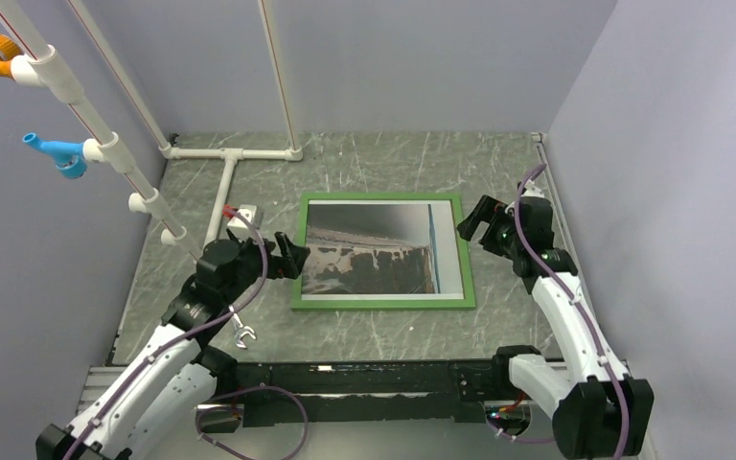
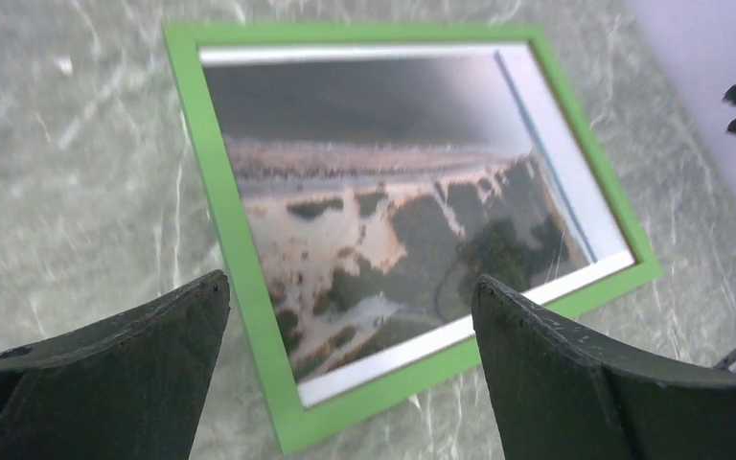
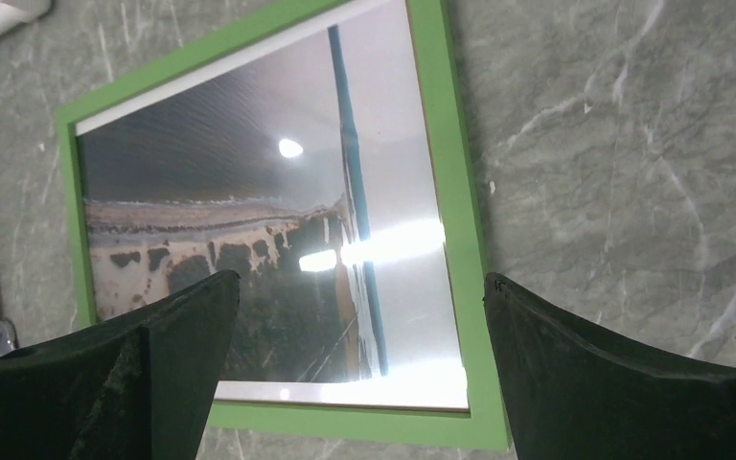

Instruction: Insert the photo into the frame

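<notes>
My left pincer [image 1: 297,259] hangs left of centre, jaws apart and empty, just beside the green frame [image 1: 383,304] — it lies flat mid-picture with the photo [image 1: 369,251] inside. My right pincer [image 1: 475,223], also spread, hovers at its upper-right corner.

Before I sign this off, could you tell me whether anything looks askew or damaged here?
Nothing stands out. The frame lies flat, green face up, with the photo sitting squarely inside its border, and no cracks or creases are visible. The left gripper and right gripper hang open at its sides, holding nothing.
</notes>
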